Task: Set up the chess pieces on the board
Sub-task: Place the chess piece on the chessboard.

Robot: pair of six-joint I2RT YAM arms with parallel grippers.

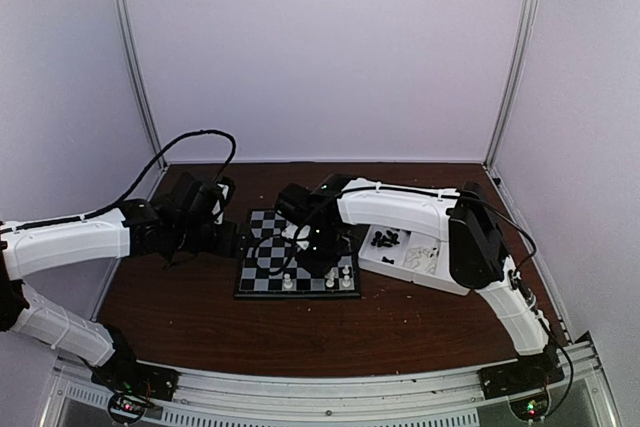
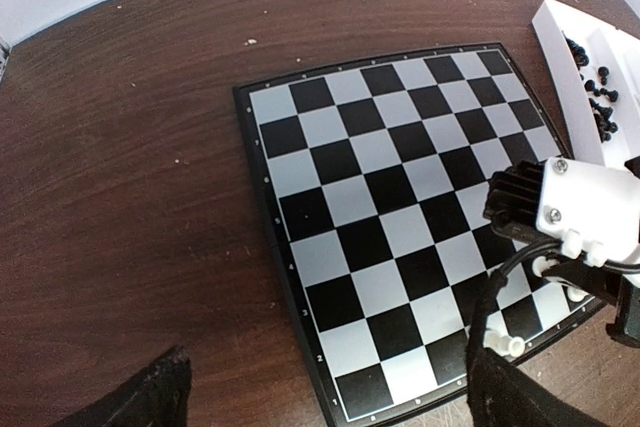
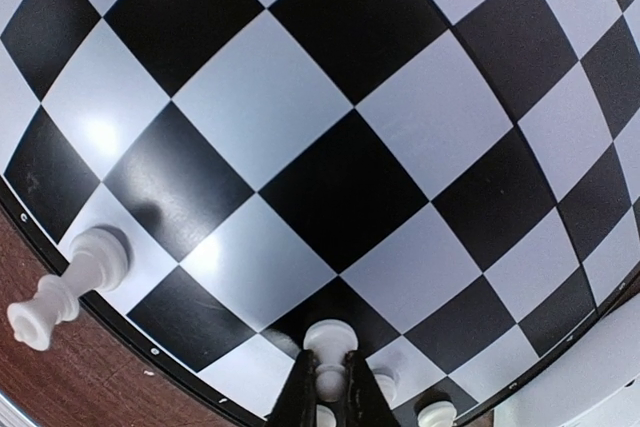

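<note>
**Right gripper pinches a white piece near the board's edge**

The right gripper [image 3: 330,359] is closed tight on a white piece [image 3: 330,335], held upright over the second row from the board's [image 3: 300,127] edge. Another white piece stands on the corner square [image 3: 62,292], and two more [image 3: 435,412] stand just beside the fingers.

The left gripper [image 2: 330,352] hangs by the board's left side, jaws spread wide and empty.

From above, the right arm [image 1: 400,212] reaches across the board and hides much of its right half. A white tray [image 1: 425,265] sits just right of the board on the dark wooden table [image 1: 180,317], with black pieces [image 1: 388,239] heaped in one compartment. The marks along the board's rim are too small to read.
</note>
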